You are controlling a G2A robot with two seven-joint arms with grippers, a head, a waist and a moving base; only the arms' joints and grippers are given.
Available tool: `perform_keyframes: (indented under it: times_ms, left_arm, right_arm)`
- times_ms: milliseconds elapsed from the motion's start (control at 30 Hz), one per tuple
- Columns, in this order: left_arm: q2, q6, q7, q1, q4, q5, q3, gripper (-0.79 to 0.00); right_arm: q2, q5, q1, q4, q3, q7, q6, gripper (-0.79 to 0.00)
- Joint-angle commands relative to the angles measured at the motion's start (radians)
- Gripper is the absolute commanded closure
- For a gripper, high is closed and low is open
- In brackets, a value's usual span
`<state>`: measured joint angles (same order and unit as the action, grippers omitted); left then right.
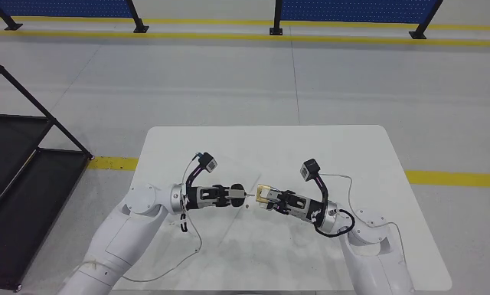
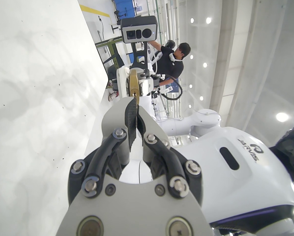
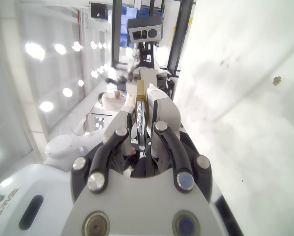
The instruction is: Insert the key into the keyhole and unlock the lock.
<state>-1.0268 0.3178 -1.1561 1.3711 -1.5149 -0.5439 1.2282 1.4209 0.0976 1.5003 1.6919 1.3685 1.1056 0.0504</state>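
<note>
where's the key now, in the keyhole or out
Not seated: the key, pinched in the left gripper, has its tip at the keyhole of the lock, blade showing. Whether the tip has entered, cannot tell.

Robotics lab or test hall, pale grey polished floor point(image 1: 230, 80) marked with yellow tape lines point(image 1: 230, 36), blue perforated partition panels point(image 1: 352, 2) on black feet, black metal rack point(image 1: 31, 172), plain white table point(image 1: 344, 149), round ceiling lights point(image 2: 282, 117) high overhead

White table point(image 1: 321, 149), black rack point(image 1: 34, 180) beside it, blue barriers point(image 1: 352, 4) beyond.
</note>
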Motion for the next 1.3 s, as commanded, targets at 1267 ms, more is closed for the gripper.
perform_keyframes:
  times_ms: [1267]
  left_arm:
    - [-0.006, 0.007, 0.016, -0.026, 0.025, -0.004, -0.025, 0.000]
  right_arm:
    - [0.000, 0.000, 0.000, 0.000, 0.000, 0.000, 0.000, 0.000]
